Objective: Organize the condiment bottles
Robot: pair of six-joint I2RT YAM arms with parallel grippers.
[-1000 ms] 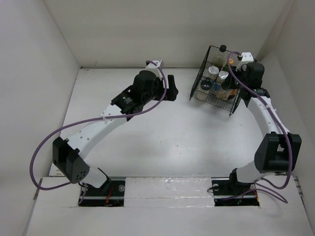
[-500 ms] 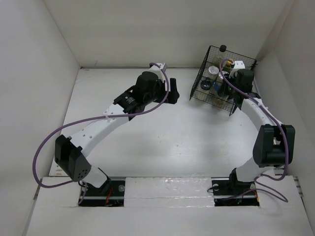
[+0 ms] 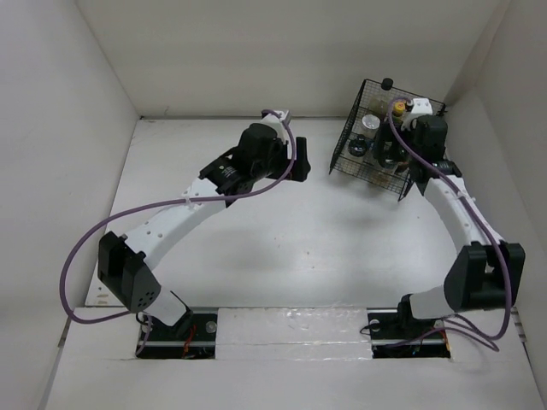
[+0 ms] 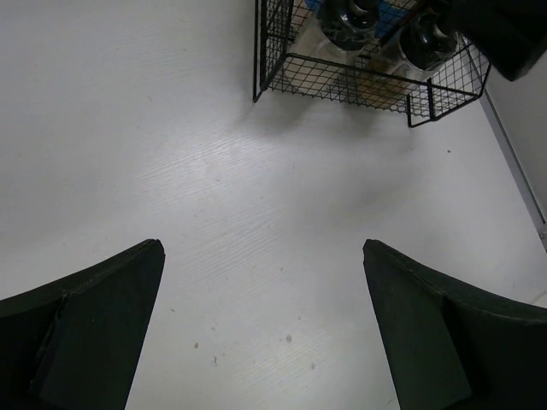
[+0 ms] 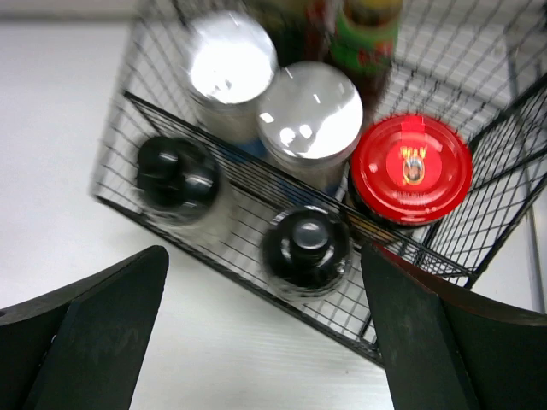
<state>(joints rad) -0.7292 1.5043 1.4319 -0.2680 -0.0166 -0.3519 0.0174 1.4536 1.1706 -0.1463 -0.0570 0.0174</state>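
In the upper right of the overhead view, the bottles and jars stand together inside the black wire basket (image 3: 339, 152), which sits on the desk (image 3: 282, 243) close to the corner of the white walls.

Contents, as seen from the right wrist view:
- Two silver-lidded jars (image 5: 231, 64) (image 5: 309, 111) stand side by side, touching or nearly touching, in the upper centre of the frame.
- The red-lidded jar (image 5: 412, 166) stands just to the right of them.
- The yellow-capped bottle (image 5: 369, 34), with a green and red label, stands behind the red-lidded jar at the top edge.
- Two black-capped jars (image 5: 178, 178) (image 5: 306, 241) occupy the row lower in the frame. A wire bar crosses the view between this row and the silver-lidded jars.
- A dark bottle at the top edge is cut off and blurred. In the overhead view, the tall dark bottle (image 3: 387, 84) shows its black cap at the far end of the basket.

The right fingers (image 5: 94, 333) are spread wide and released, holding nothing. They hang above the basket wall that runs lowest in the frame (image 5: 214, 260), with the lower row of jars visible between them.

The left fingers (image 4: 85, 342) are also spread and released, with only bare desk (image 4: 256, 256) between them. In the left wrist view the basket (image 4: 342, 73) lies at the top right of the frame, well apart from the left fingers.
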